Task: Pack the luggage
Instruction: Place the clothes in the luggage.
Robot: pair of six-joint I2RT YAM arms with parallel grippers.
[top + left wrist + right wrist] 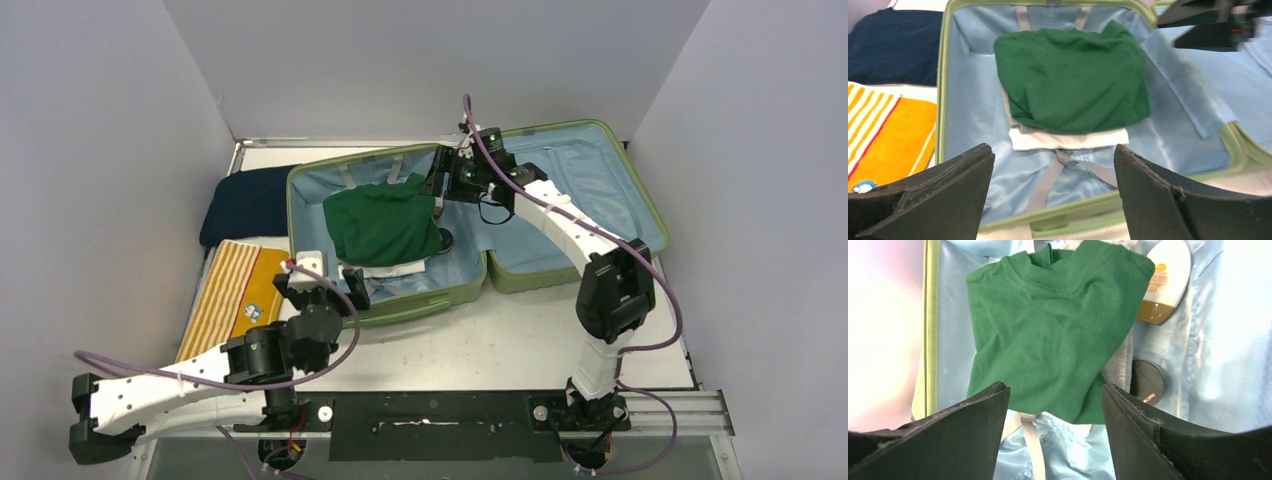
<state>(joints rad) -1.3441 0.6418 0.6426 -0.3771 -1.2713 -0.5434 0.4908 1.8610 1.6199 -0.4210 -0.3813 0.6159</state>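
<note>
Both grippers have their jaws spread wide, and neither has hold of anything. The left gripper [325,283] hangs just short of the near wall of the luggage [430,300], which lies opened flat on the table [480,345] with its two blue-lined halves side by side. Ahead of this gripper's fingers [948,190], inside the left half, a folded green shirt [1073,80] tops a small stack. A grey garment [1013,125] and a white garment [1068,140] show under the shirt's near edge. Between the stack and the gripper, grey straps [1058,172] cross the lining. Off to this gripper's left, outside the case, lies a yellow striped towel [893,135], and beyond it a navy cloth [893,45]. The right gripper [438,190] reaches in over the middle of the case and hangs over the shirt's edge. Whether its tips touch the cloth cannot be told. Past the shirt, on the side of this gripper's right-hand finger in its wrist view, a white bottle [1165,280] with a brown end and a dark round item [1147,382] rest on the lining.
</note>
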